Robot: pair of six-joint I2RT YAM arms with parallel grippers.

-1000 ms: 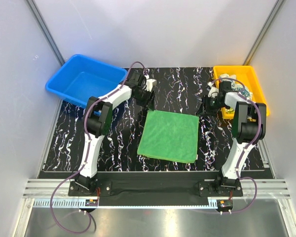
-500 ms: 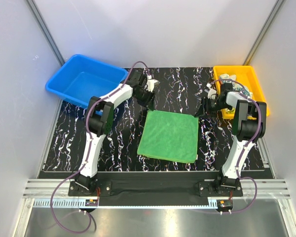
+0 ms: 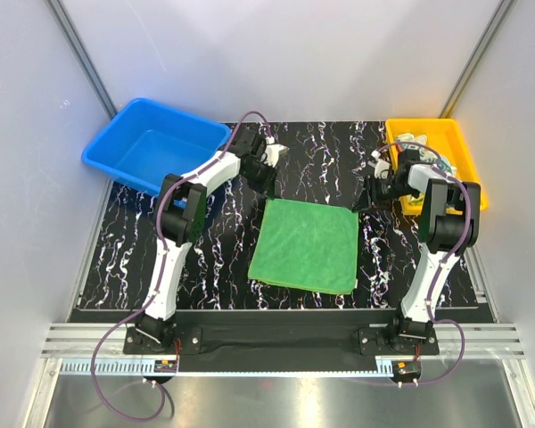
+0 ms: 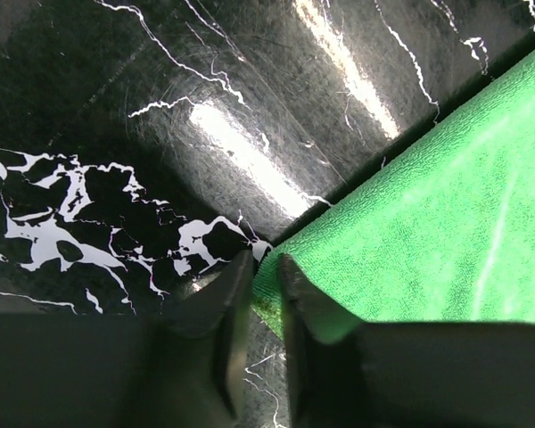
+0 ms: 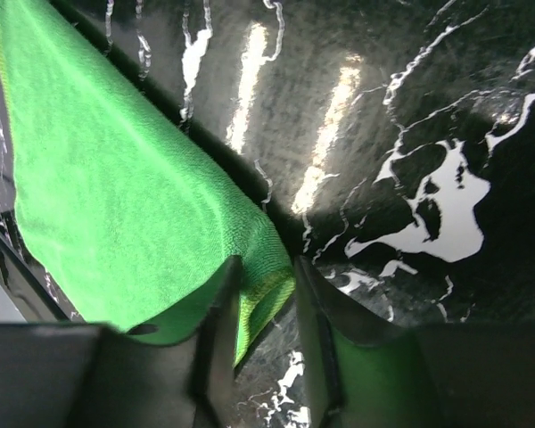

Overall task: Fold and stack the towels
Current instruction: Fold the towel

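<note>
We are showing the green towel [image 3: 308, 245] lying flat on the bench [image 3: 205, 241], spreading away from both sets of fingers toward the arm bases. The left fingers [image 4: 225, 308] are pinching one far corner, with the cloth tip sitting in the narrow gap between them. The right fingers [image 5: 216, 330] are closing around the other far corner, with a thicker bunch of cloth between them. We are judging the step in hand to be the next fold. To do it well, we are advising that both corners rise together, travel at one pace over the cloth, and land squarely on the near corners. That way the edges match and no slack wrinkles the middle. We are finding no brand, label or lettering on the towel. Whatever is lying in the yellow bin [image 3: 468, 169], just beyond the right fingers, is too small to read.
</note>
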